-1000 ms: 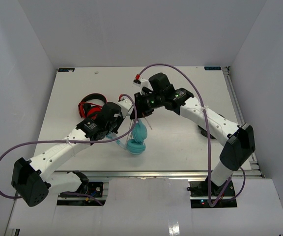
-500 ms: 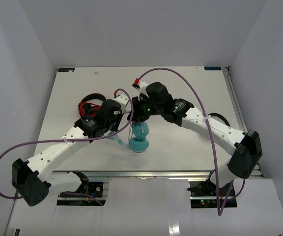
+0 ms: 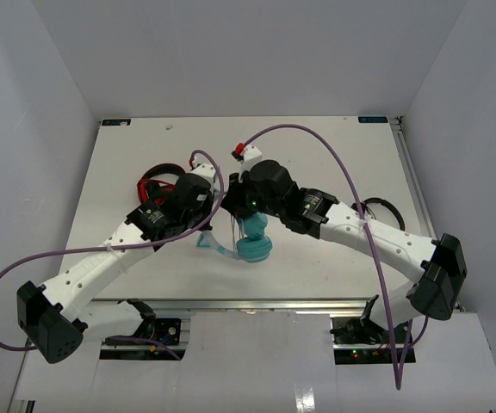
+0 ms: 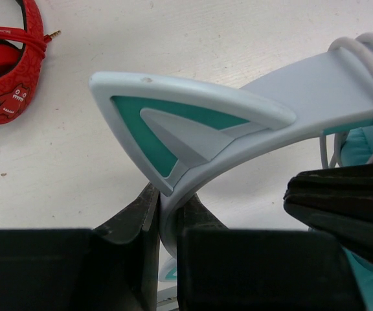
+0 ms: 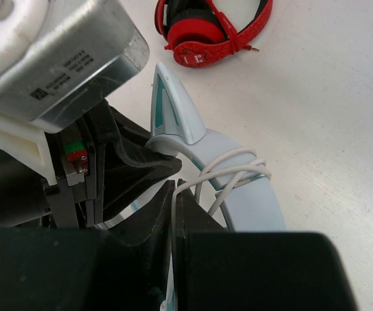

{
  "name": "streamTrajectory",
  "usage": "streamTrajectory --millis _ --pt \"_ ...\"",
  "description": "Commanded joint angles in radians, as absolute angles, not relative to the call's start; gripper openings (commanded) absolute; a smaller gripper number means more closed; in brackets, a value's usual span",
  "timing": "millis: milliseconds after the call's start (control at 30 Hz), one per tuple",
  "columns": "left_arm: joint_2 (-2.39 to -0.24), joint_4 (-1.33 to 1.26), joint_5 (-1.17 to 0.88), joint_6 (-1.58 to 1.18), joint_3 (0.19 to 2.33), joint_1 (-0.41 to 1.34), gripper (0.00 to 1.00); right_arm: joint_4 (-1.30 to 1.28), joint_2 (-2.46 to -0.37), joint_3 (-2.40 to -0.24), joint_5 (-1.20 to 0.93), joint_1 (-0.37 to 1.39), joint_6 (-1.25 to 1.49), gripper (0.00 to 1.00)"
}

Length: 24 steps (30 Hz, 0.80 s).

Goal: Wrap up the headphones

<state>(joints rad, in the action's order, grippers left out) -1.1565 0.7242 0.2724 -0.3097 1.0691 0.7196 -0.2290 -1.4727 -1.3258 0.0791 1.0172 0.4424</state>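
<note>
Headphones [image 3: 253, 248]: mid-desk [image 3: 145, 146], red headphones [image 3: 158, 185] at their 10 o'clock.
Left claw [image 4: 168, 214]: clamped on the pale band [image 4: 316, 84] — likely steadying it for winding.
Right claw [image 5: 173, 194]: pinched on the white cord [image 5: 235, 170] — so loops sit taut.

White table [image 3: 317, 155] seen from above, boxed in by plain pale walls [image 3: 248, 52] on three sides, with a metal rail [image 3: 257, 305] along the near edge. At 9 o'clock from the table's middle, red-and-black headphones [image 3: 158, 182] lying flat, partly hidden. At 3 o'clock, an all-black pair [image 3: 384, 209], only a dark loop showing. Near 11 o'clock, a tiny pale speck [image 3: 170, 126]; small blue labels [image 3: 114, 122] at the two far corners. Closer up, at 10 o'clock in the left wrist view, the red pair's cup [image 4: 8, 97] printed with a small toothy monster face, and a metal plug tip [image 4: 56, 34] beside it. At 12 o'clock in the right wrist view, the same red pair [image 5: 212, 32], with black ear pads and a patterned band.
</note>
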Motion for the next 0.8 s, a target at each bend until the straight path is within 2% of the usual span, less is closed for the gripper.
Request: streamTrajectory --millis 0,367,767 --pt "-1.101 0.600 0.278 -0.420 1.101 0.718 0.00 -0.197 -1.474 -1.330 0.140 1.108 0.462 0.09" --pt "-1.050 0.589 0.299 -0.463 1.098 0.718 0.00 -0.221 -1.471 -1.298 0.262 1.155 0.465 0.12" --pt "-1.049 0.600 0.340 -0.462 1.091 0.718 0.00 -0.224 -1.427 -1.227 0.338 1.166 0.457 0.08"
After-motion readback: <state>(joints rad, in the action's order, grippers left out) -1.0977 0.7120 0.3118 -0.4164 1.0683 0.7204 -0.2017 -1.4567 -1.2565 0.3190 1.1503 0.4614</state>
